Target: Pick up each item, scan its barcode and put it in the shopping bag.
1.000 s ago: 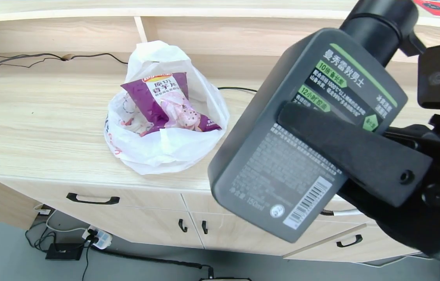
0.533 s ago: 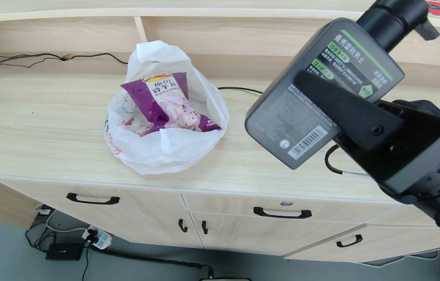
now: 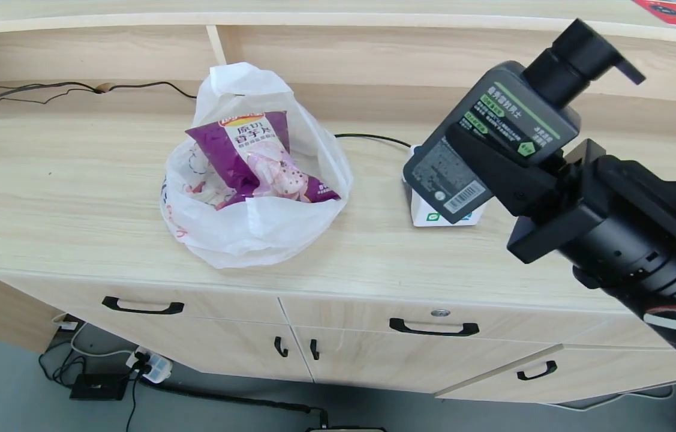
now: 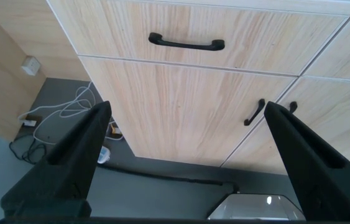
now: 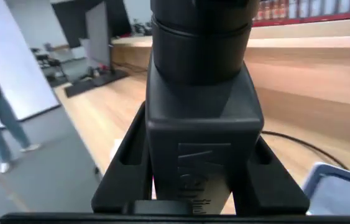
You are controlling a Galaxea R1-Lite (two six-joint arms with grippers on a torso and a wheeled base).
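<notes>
One small white carton (image 3: 442, 215) sits on the pale wooden counter (image 3: 74, 192), half hidden behind the boxy dark grey bottle (image 3: 511, 111). The right gripper (image 3: 493, 174) clamps the bottle's flat sides, holding it raised to the right of the crinkled white shopping bag (image 3: 254, 234), which holds a glossy purple packet (image 3: 254, 159). The left gripper (image 4: 187, 112) hangs spread wide before the drawer fronts (image 4: 187, 81).

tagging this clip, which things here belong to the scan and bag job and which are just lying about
Job: dark bottle in the right claw; white shopping bag; purple snack packet inside it; small white box below the bottle, likely the scanner.
Lying about: black cables along the counter back; power strip on the floor.
</notes>
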